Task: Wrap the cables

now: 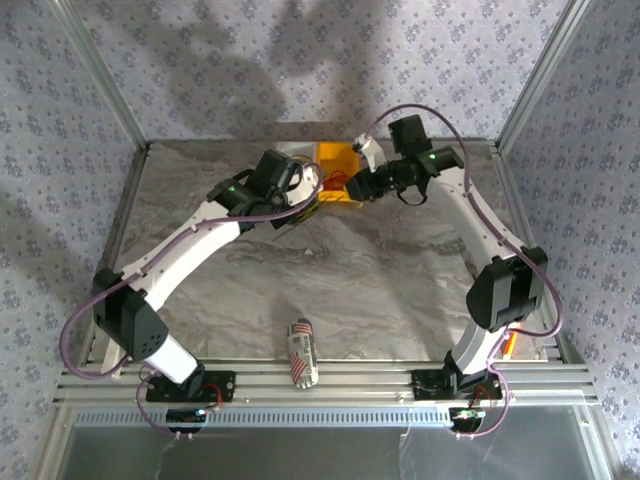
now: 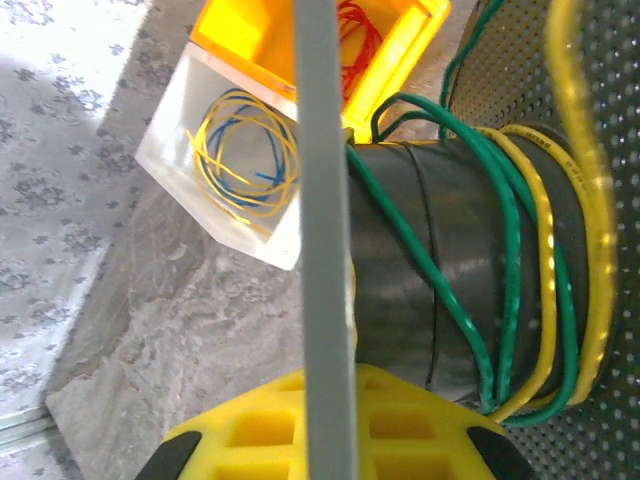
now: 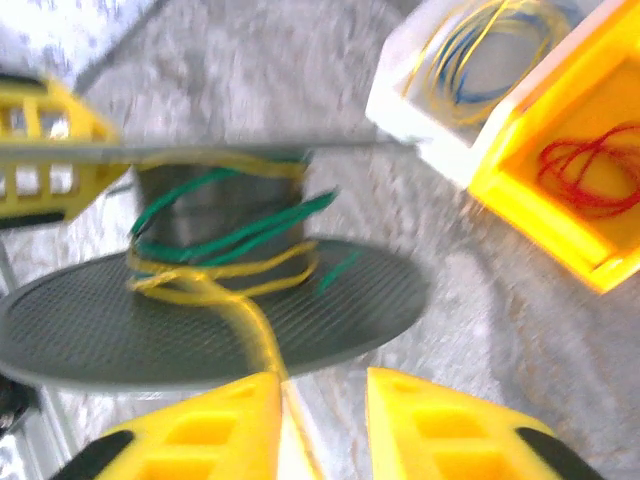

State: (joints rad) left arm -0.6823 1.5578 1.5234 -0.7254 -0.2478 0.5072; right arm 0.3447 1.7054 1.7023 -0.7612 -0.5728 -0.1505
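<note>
Both arms reach to the far middle of the table point(image 1: 400, 290). The left gripper point(image 2: 325, 400) is clamped on the thin grey upper flange point(image 3: 230, 152) of the black spool point(image 3: 340, 300). A yellow cable point(image 3: 250, 335) and a green cable point(image 3: 240, 240) are wound round the spool's core in a few loose turns. The yellow one trails off across the lower flange and into the right gripper point(image 3: 325, 400). That gripper's yellow fingers stand slightly apart with a clear gap, so the cable looks released, not pinched. Just beside the spool a yellow bin point(image 3: 540, 215) holds a loosely coiled red cable point(image 3: 590, 165). Touching the bin, a white tray point(image 3: 400, 100) holds thin yellow and blue loops point(image 3: 490, 50). A striped can point(image 1: 301, 352) lies well apart at the near edge.
</note>
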